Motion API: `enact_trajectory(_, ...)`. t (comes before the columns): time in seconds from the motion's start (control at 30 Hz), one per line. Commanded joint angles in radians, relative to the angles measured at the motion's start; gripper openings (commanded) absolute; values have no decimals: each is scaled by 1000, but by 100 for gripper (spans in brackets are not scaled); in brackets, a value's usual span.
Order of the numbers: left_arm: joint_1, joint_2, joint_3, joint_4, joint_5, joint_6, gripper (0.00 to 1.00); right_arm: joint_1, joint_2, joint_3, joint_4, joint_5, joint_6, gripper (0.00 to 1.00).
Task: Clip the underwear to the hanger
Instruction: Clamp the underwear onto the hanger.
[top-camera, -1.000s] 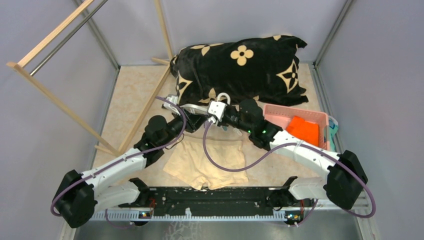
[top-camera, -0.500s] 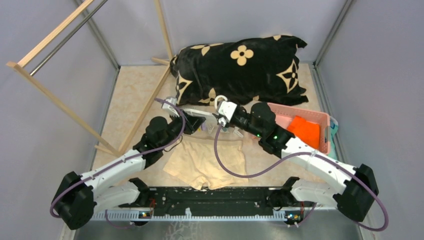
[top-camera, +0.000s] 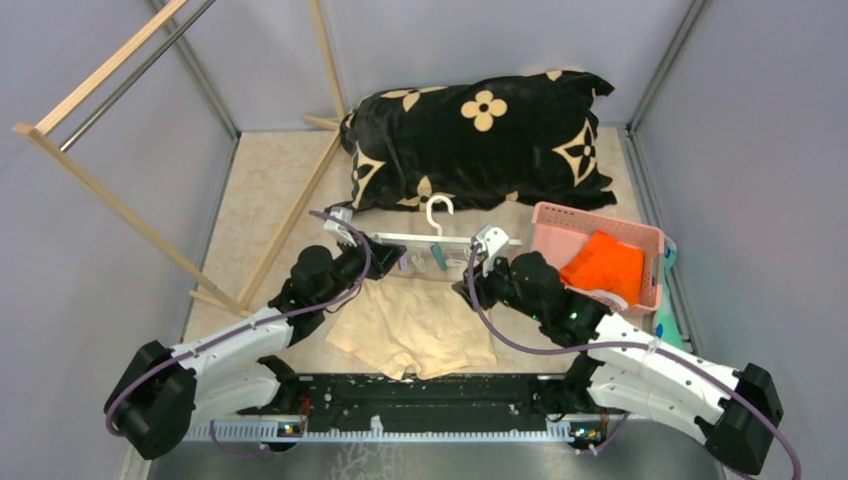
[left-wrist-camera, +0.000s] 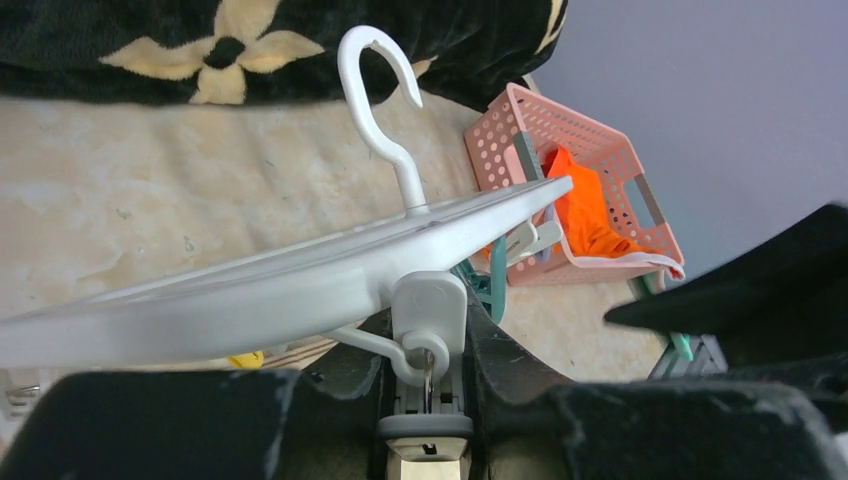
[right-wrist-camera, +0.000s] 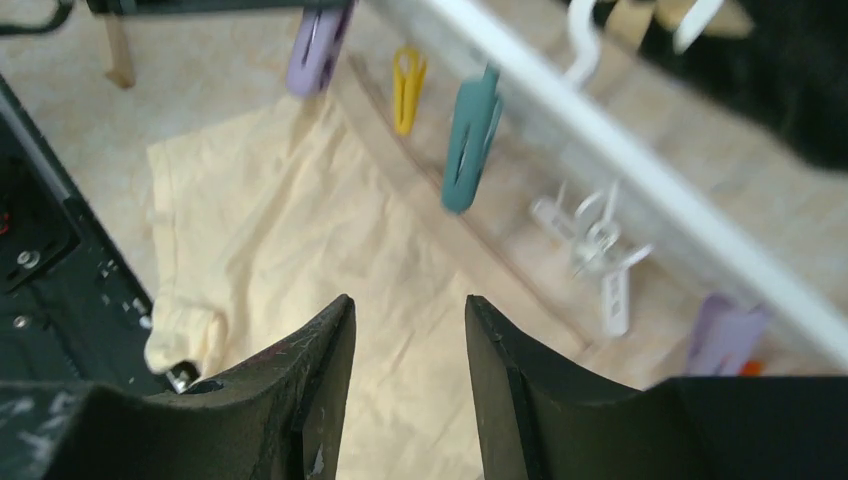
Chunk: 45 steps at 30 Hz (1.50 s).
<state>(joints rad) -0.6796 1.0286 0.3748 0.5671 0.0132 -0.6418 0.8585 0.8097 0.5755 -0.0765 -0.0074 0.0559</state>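
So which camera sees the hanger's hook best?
The left wrist view: the hook stands big and sharp, rising from the white hanger. The top external view shows the hook tiny, from above. The right wrist view shows only blurry white bits at its top edge, maybe the hook.

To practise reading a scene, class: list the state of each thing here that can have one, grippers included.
White plastic drying hanger with hook: held off the table, nothing clipped.
Pale beige fabric underwear: flat on the table, unclipped.
Teal plastic clip: dangling, shut, empty.
Left gripper: shut on the hanger.
Right gripper: open, empty, over the underwear.
Pink perforated plastic basket: upright, holding orange cloth.
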Motion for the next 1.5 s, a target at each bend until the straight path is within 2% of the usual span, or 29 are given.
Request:
enact_trajectory(0.0,43,53,43,135,59,66,0,65,2,-54,-9,75,258,45)
enact_trajectory(0.1,99,94,50,171,121,69,0,74,59,-70,20,75,299,45)
enact_trajectory(0.3,203,154,31,271,226,77,0,74,210,-60,167,96,269,47)
enact_trajectory(0.5,240,186,37,284,256,106,0,14,376,7,152,142,230,48)
enact_trajectory(0.6,257,187,27,286,265,119,0,-51,425,14,208,36,180,48)
enact_trajectory(0.73,289,187,15,284,306,144,0,-57,484,43,299,-118,34,50)
enact_trajectory(0.8,303,187,14,275,306,150,0,-56,521,64,357,-175,20,52)
enact_trajectory(0.97,336,216,21,304,302,139,0,-28,671,149,478,-209,6,60)
enact_trajectory(1.23,377,275,54,289,283,125,0,-11,948,371,470,-250,-98,61)
enact_trajectory(1.47,404,270,55,269,275,136,0,-12,1052,434,410,-241,-226,59)
